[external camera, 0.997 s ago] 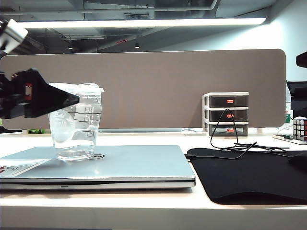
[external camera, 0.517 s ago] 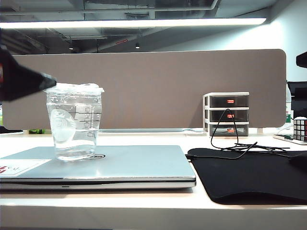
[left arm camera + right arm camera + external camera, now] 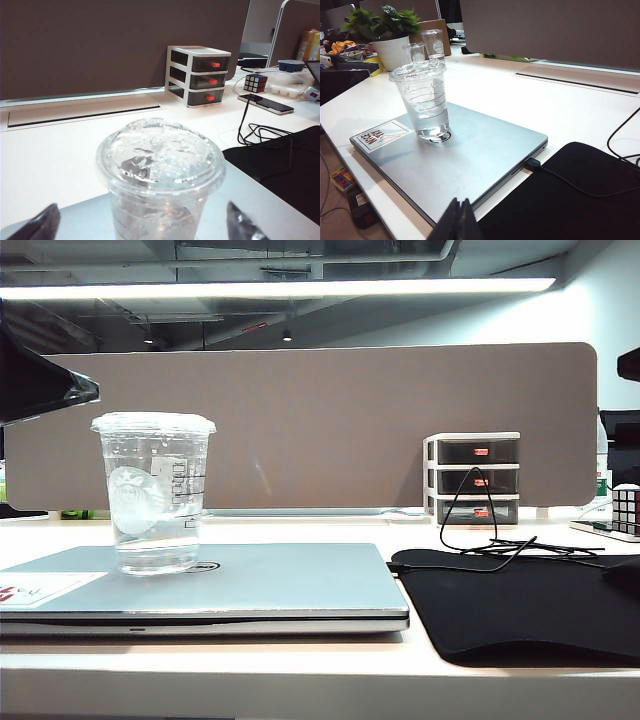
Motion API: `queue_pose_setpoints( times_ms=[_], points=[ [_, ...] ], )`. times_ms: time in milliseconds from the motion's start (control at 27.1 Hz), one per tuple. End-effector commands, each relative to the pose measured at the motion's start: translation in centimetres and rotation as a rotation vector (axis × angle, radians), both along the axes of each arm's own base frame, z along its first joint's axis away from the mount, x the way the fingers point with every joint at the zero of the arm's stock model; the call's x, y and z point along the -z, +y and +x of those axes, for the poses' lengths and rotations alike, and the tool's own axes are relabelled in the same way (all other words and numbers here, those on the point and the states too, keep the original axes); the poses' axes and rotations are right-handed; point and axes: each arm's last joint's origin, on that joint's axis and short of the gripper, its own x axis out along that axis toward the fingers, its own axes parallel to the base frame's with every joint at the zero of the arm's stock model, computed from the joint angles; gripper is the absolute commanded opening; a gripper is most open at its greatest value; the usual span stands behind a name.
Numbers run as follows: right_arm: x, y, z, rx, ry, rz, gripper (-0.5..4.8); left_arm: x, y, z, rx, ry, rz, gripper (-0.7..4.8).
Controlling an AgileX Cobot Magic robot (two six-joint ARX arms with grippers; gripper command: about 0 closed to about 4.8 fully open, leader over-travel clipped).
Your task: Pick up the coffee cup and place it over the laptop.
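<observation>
A: Where was the coffee cup (image 3: pixel 152 492) at that point?

B: It stood upright on the closed laptop (image 3: pixel 290 585), toward the side with the white sticker (image 3: pixel 381 135), its base over the round logo on the lid. The flat clear lid was on it.

A: And the left hand (image 3: pixel 142 227)?

B: Its two dark fingertips (image 3: pixel 42 226) stood wide apart on either side of the cup, just below the lid as its wrist camera saw it, and neither touched the plastic. From the desk-level camera only a dark wedge of that arm showed at the left edge, above and beside the cup's rim.

A: The right hand (image 3: pixel 458 220)?

B: Its fingers met in a single dark point, so it was closed with nothing between them. It hung over the near edge of the desk (image 3: pixel 320 670), well apart from the cup, between the laptop and the black mat (image 3: pixel 520 605).

A: Anything else nearby?

B: A small set of drawers (image 3: pixel 472 478) stood by the grey partition, a black cable (image 3: pixel 490 540) looped onto the mat, and what looked like a puzzle cube (image 3: pixel 625 508) sat at the far right edge, though it was partly cut off
</observation>
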Motion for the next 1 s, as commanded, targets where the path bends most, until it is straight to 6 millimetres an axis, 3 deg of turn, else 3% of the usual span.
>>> queue_pose_setpoints(
  times_ms=[37, 406, 738, 849, 997],
  points=[
    [0.1, 0.0, 0.0, -0.003, -0.006, 0.001, -0.06, -0.4, 0.1, -0.3, -0.032, -0.016, 0.013, 4.25],
    [0.0, -0.1, 0.1, 0.044, -0.015, 0.002, -0.06, -0.8, 0.6, -1.7, -0.094, 0.045, 0.018, 4.25],
    [0.0, -0.9, 0.6, 0.380, -0.055, -0.060, -0.06, -0.9, 1.0, -2.9, -0.185, 0.071, 0.024, 4.24],
    [0.0, -1.2, 0.7, 0.491, -0.075, -0.109, -0.06, -0.8, 1.3, -3.5, -0.237, 0.097, 0.029, 3.94],
    [-0.1, -1.6, 0.7, 0.613, -0.075, -0.117, -0.06, -0.9, 1.5, -4.2, -0.250, 0.085, 0.021, 3.94]
  ],
)
